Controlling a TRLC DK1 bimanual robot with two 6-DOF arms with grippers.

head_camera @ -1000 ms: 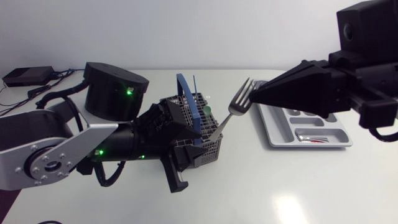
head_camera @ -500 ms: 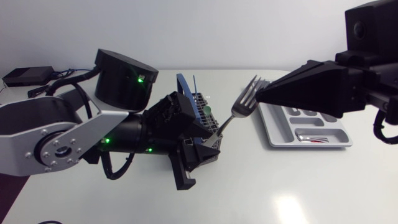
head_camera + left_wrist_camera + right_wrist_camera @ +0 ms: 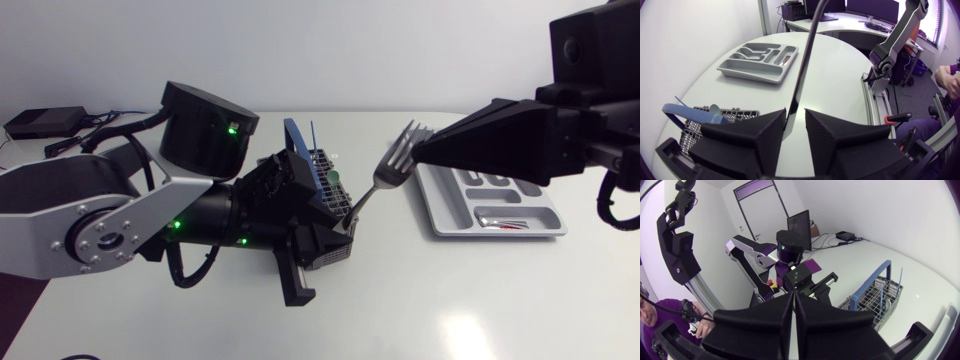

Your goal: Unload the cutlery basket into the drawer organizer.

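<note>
One steel fork (image 3: 385,172) is in mid-air between the black wire cutlery basket (image 3: 335,252) and the grey plastic organizer tray (image 3: 440,215). Your right gripper (image 3: 417,156) pinches its tines. Your left gripper (image 3: 796,113) is open around the handle. The tray looks sparsely filled, and the basket holds more.

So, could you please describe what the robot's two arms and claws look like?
The left arm has silver-grey links with a ring of screws at a round joint, black joint housings with green lights, and looping black cables. The right arm shows blocky black housings and a black cable. The left claw and right claw are matte black, each with two broad wedge-shaped fingers.
</note>
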